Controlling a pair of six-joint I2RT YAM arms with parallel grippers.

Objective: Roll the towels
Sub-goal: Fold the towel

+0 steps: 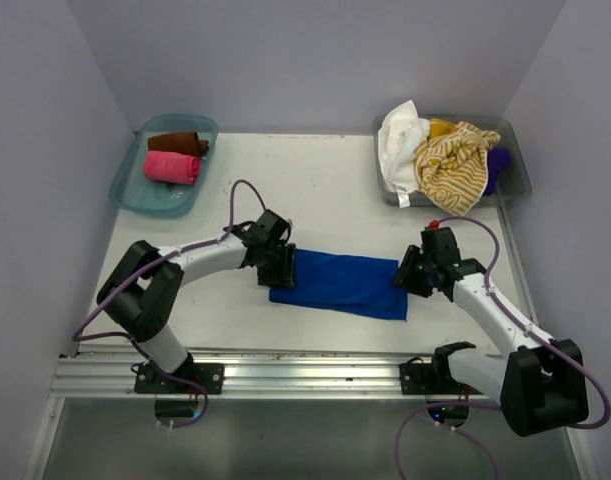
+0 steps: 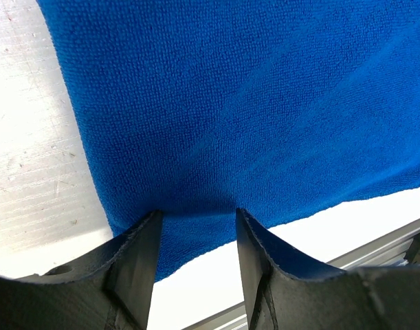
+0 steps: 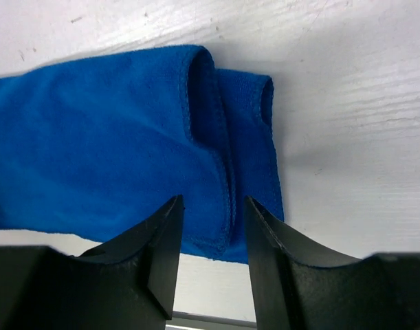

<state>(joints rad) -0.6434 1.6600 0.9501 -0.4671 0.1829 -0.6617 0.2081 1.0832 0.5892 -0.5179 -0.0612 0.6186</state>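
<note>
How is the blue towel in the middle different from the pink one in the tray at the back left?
The blue towel lies folded flat on the table; the pink towel is rolled into a tight bundle. The blue towel sits out on the tabletop, while the pink towel rests in a teal tray beside a rolled brown towel. Both are soft cloth towels.

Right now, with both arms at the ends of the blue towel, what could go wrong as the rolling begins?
The blue towel has folded layers that gape at its right end, so rolling from there might let them slide apart. Creases fan out from between the left fingers and could get rolled in as lumps. The towel lies slanted on the table, so the roll may come out crooked.
</note>
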